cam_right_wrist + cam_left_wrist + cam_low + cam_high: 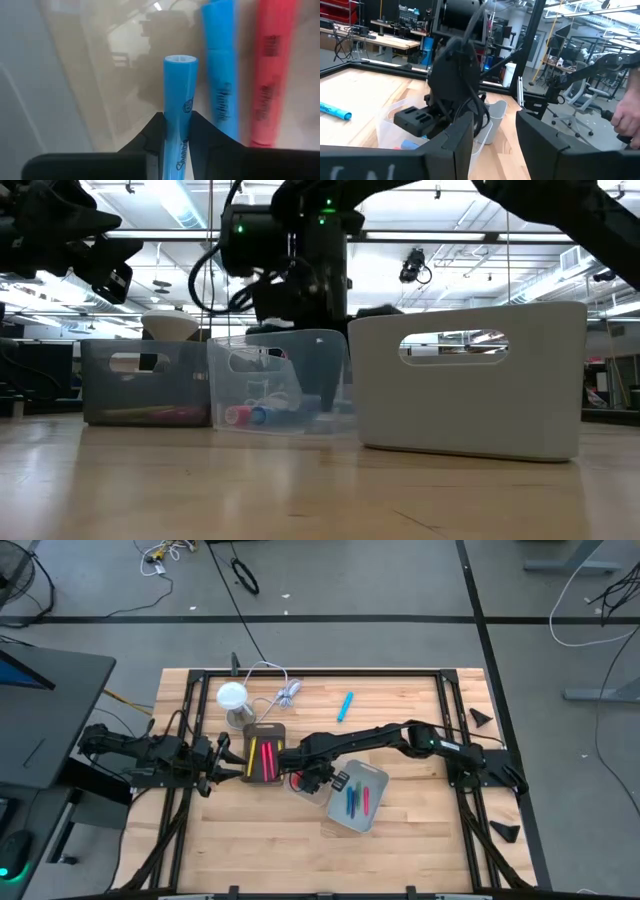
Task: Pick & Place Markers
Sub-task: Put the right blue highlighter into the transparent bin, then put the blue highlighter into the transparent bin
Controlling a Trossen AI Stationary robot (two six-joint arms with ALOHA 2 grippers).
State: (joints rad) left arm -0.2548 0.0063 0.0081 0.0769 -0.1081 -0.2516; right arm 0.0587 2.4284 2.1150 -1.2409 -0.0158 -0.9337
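Observation:
My right gripper (312,778) points down into a clear bin (300,350) at the table's middle and is shut on a blue marker (181,85). A second blue marker (222,75) and a red marker (272,75) lie on that bin's floor. The dark grey bin (279,730) to its left holds yellow and red markers. The pale bin (372,775) to its right holds blue, green and pink ones. One blue marker (345,706) lies loose on the far part of the table. My left gripper (495,145) waits open at the table's left side. My right gripper pinches the blue marker's barrel (178,107) between its two fingers, coming from above and pointing down. The marker lies across the fingers, and its flat free end (181,61) tips up toward the wrist camera. I cannot tell whether the other end touches the bin's floor.
A white round-topped lamp (232,695) and a white cable bundle (286,692) stand behind the dark grey bin. The three bins sit close together in a row. Bare wood lies along the near edge (260,850). A person's hand (626,120) shows beyond the table.

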